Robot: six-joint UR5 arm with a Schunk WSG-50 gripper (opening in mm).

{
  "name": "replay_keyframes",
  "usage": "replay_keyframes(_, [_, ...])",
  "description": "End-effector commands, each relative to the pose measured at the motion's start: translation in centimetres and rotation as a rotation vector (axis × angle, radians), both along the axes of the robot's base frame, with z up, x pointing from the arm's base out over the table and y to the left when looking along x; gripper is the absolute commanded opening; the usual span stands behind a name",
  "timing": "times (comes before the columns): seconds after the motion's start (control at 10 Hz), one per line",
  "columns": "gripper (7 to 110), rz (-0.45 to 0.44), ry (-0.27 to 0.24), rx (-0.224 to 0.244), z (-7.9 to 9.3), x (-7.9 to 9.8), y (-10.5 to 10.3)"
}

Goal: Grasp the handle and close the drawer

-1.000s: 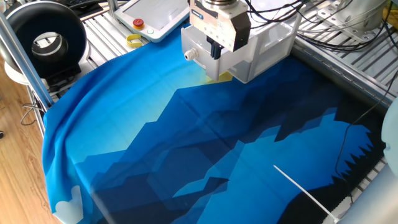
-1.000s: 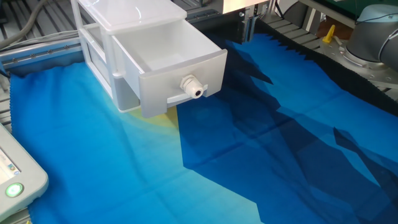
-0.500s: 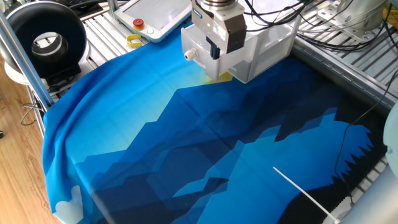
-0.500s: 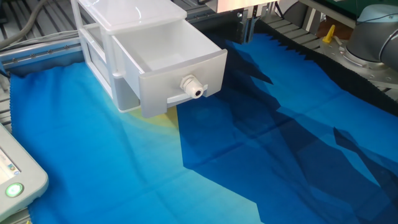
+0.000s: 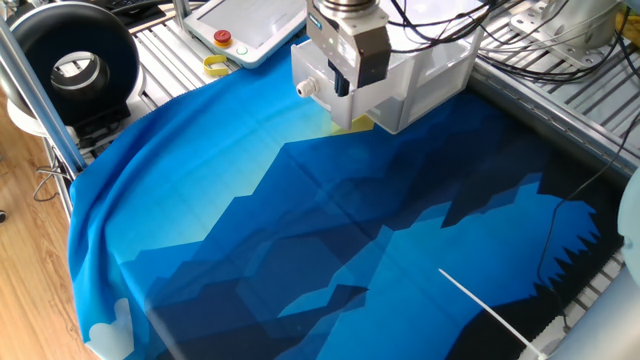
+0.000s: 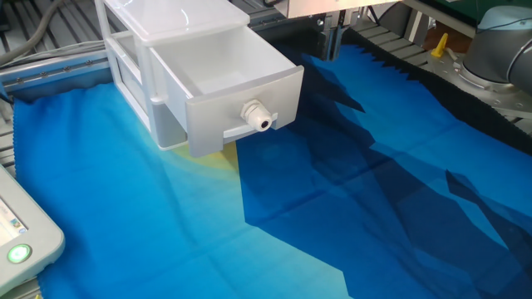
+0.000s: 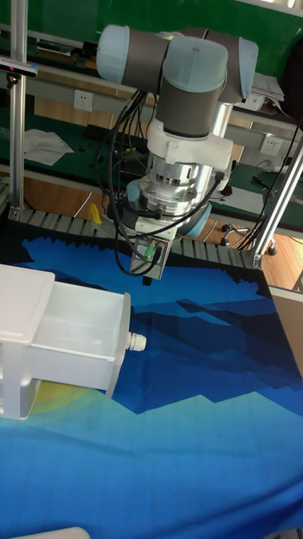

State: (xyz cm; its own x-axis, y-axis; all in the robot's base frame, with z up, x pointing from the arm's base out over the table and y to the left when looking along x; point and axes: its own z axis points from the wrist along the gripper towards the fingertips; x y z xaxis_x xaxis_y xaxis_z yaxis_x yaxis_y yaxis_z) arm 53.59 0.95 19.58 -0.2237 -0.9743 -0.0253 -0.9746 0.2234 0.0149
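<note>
The white drawer (image 6: 224, 79) is pulled out of its white cabinet (image 6: 166, 21) and looks empty inside. Its handle (image 6: 259, 116), a small round white knob, juts from the drawer front (image 7: 119, 341). In the tall view the handle (image 7: 136, 341) lies below and slightly left of my gripper (image 7: 148, 276), well apart from it. Seen from one fixed view, my gripper (image 5: 341, 88) hangs in front of the drawer, right of the handle (image 5: 305, 88). The other fixed view shows only its two fingers (image 6: 323, 37), with a narrow gap and nothing between them.
A blue cloth (image 5: 330, 240) covers the table. A white pendant with a red button (image 5: 250, 25), a yellow piece (image 5: 215, 67) and a black round device (image 5: 75, 65) sit at the far left. A black cable (image 5: 555, 235) and a white rod (image 5: 490, 305) lie at the right.
My gripper has turned slightly above the cloth. The drawer and its handle have not moved.
</note>
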Motion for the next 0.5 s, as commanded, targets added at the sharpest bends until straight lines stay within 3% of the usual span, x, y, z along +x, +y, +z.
replay_keyframes(0.0, [7,-0.013,-0.044,0.014,0.0,1.1,0.8])
replay_keyframes(0.3, [7,-0.054,-0.026,0.011,0.2,0.7,0.5])
replay_keyframes(0.4, [7,-0.224,0.021,0.012,0.5,-0.3,0.2])
